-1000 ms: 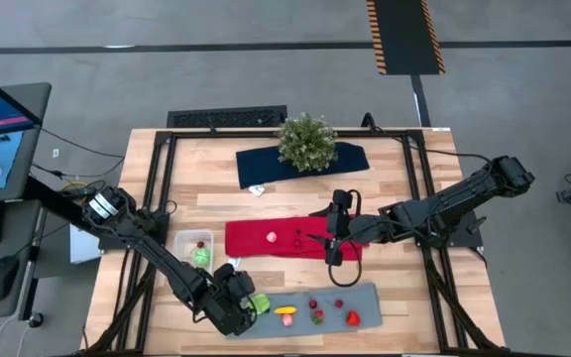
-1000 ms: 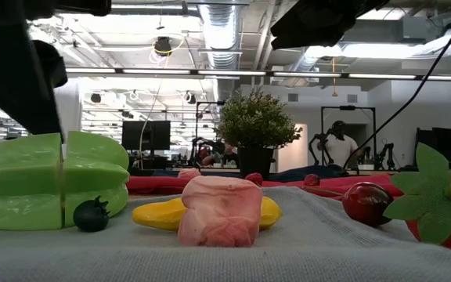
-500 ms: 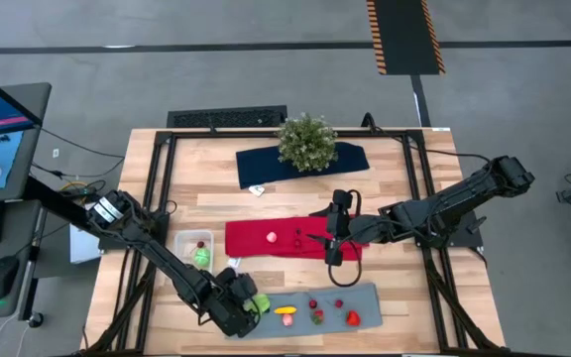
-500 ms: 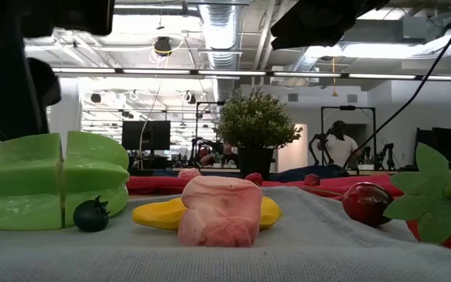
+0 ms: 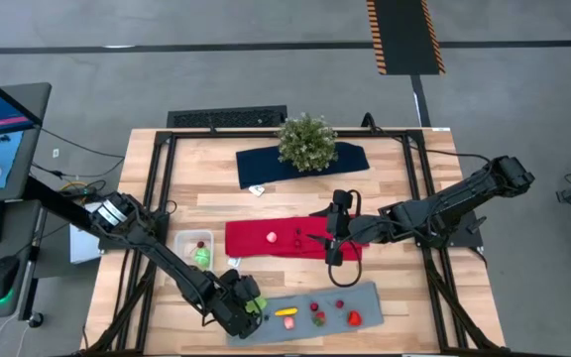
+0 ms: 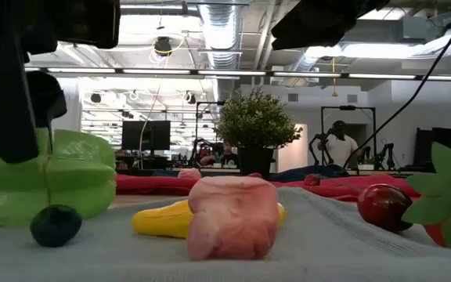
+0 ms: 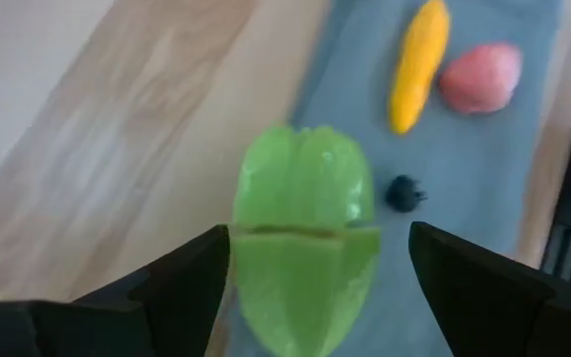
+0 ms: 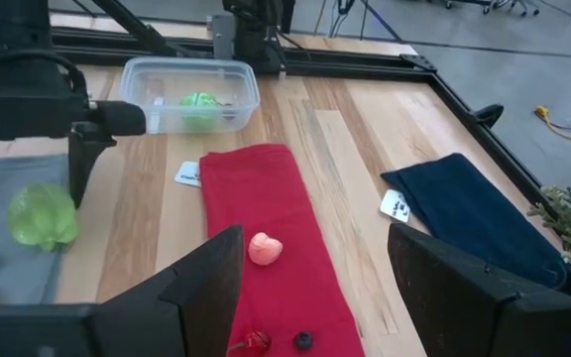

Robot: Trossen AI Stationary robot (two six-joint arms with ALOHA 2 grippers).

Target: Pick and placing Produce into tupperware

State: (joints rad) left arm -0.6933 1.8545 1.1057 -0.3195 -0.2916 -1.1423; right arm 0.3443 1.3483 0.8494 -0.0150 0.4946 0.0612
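At the grey mat's left end, left gripper spread around the green star fruit, unlifted; tupperware holds one green piece, most produce still out.

Grey concrete floor, ceiling strip lights

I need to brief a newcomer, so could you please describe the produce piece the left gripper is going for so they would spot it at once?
Find the grey mat along the table's near edge. At its left end, between the open fingers of the left gripper, sits a pale green star fruit. It is the largest piece there and the only green one; beside it lie a tiny dark berry and a yellow piece.
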